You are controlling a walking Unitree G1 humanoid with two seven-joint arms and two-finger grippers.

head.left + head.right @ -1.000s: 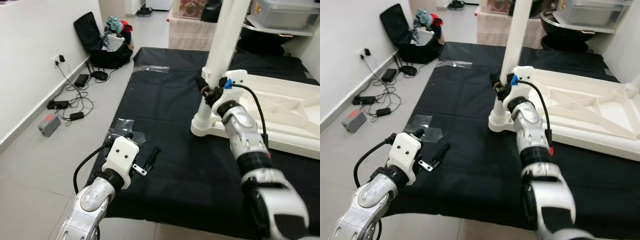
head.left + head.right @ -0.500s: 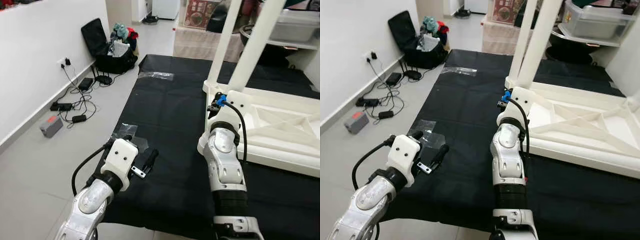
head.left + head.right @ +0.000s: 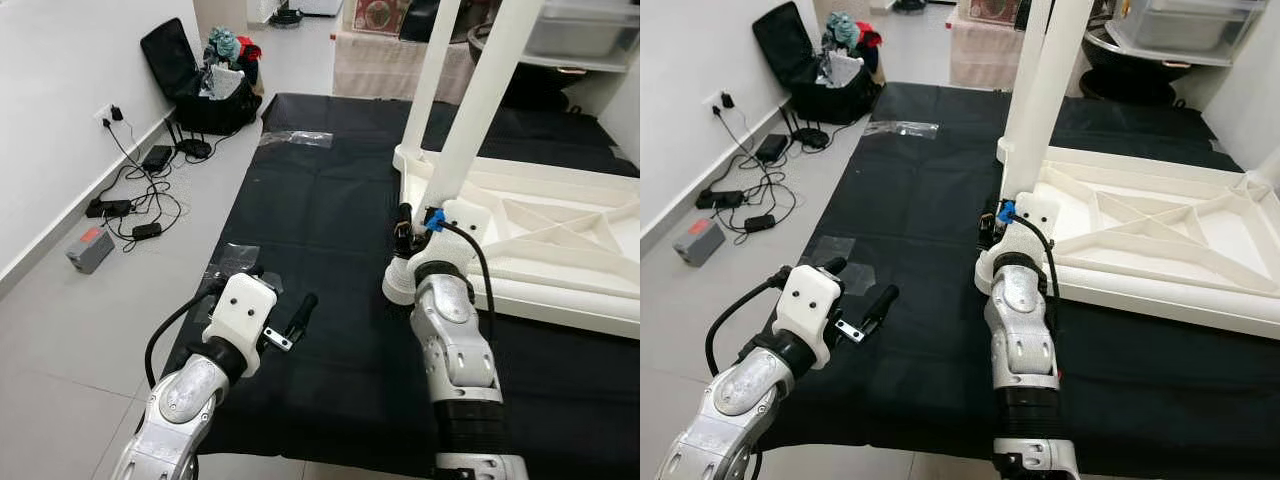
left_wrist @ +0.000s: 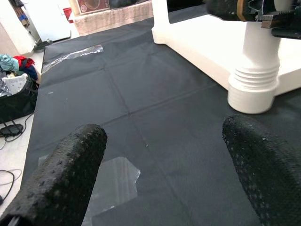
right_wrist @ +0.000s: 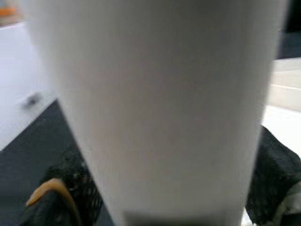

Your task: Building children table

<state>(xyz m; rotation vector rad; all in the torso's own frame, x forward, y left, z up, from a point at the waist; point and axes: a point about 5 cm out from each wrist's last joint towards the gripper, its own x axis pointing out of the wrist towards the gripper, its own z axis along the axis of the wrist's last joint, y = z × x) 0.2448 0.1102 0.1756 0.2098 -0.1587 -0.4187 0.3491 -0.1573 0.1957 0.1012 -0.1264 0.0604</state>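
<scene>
Against the wall at the far left lie a grey box [image 3: 91, 248], a tangle of cables [image 3: 140, 190] and an open black bag [image 3: 195, 75] stuffed with clothes; no writing on any of them can be read. Next comes the black mat [image 3: 320, 200] spread on the floor, with a piece of clear plastic film [image 3: 232, 258] lying near its left edge. The left gripper [image 3: 288, 318] hovers just above that edge of the mat, its two black fingers [image 4: 61, 174] spread apart and holding nothing. Further right, the children's table [image 3: 1160, 240] lies upside down on the mat, a white plastic top with ribbed bracing, and two white legs rise from its near-left and far-left corners. The right gripper [image 3: 408, 232] is at the nearer table leg [image 3: 470, 130], low on the shaft just above its ribbed collar [image 4: 253, 84]; the wrist view shows the white shaft between the black fingers [image 5: 270, 174], which look closed around it. The step in hand appears to be seating or screwing this leg into its corner socket. The next move probably calls for keeping the leg upright while turning or pressing it home, then releasing. At the far right a shelf carries a clear storage bin [image 3: 1185, 25]; no brand or label is legible anywhere.
</scene>
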